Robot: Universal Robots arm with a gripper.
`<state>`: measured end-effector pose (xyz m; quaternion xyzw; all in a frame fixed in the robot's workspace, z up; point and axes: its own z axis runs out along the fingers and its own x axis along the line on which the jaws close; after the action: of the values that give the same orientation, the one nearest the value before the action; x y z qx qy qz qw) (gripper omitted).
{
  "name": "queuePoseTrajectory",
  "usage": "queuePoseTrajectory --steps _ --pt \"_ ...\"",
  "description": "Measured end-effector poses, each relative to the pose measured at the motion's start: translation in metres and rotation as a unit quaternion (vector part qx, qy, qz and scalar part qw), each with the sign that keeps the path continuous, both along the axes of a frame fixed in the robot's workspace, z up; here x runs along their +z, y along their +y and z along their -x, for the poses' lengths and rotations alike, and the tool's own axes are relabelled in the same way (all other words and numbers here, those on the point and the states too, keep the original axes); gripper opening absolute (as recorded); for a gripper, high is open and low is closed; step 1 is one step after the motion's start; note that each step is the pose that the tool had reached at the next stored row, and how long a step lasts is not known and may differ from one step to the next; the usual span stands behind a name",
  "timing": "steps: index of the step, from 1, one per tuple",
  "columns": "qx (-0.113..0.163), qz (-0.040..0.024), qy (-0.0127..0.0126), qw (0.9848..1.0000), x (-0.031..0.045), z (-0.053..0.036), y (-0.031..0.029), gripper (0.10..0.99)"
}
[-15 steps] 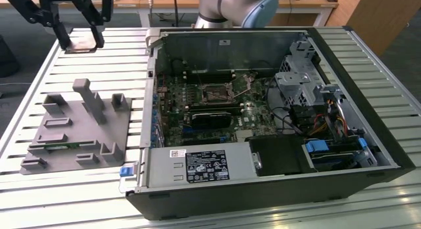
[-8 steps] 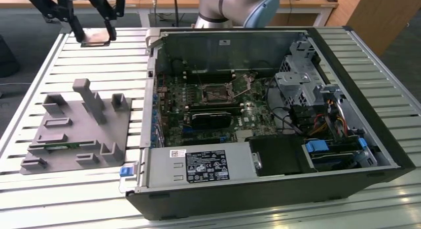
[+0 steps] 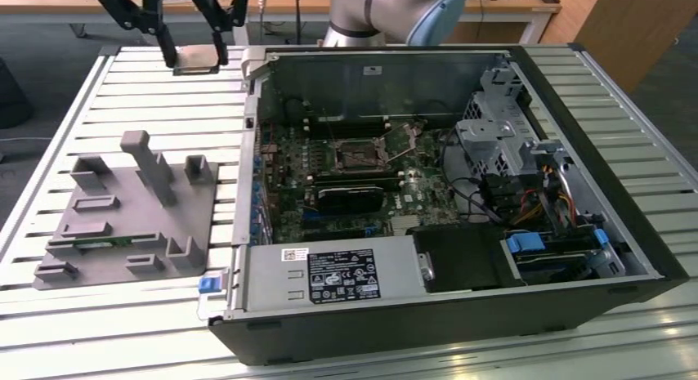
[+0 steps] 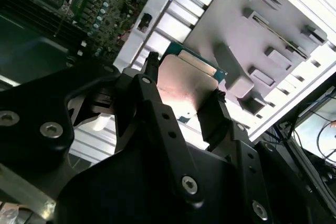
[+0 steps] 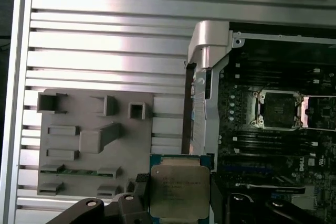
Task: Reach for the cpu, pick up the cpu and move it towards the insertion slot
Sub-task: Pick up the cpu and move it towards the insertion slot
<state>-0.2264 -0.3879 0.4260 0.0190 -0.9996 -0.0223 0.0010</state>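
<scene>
Two black fingers [image 4: 152, 93] of the gripper [image 5: 178, 195] pinch the cpu [image 5: 178, 191] by opposite edges, holding this flat square chip with its dull silver metal top above the ribbed metal table [image 5: 105, 51]. Below and off to one side, inside the open computer case [image 3: 610, 176], lies the insertion slot [image 5: 276, 109], dark-centred and silver-framed. A grey moulded holder tray [image 5: 79, 145] lies on the table beneath the gripper.

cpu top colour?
Silver metal top, teal-green rim; the cpu shows best in the first wrist view.

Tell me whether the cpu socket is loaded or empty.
Empty: the square silver-framed insertion slot shows its dark centre bare, while the flat silver square cpu sits between the black gripper fingers above the table.
</scene>
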Motion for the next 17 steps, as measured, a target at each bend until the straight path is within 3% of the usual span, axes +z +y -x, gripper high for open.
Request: queuePoseTrajectory --steps 17 --pt "0.000 -0.0073 -0.0003 1.0000 -0.0071 -0.0532 0.0215 0.545"
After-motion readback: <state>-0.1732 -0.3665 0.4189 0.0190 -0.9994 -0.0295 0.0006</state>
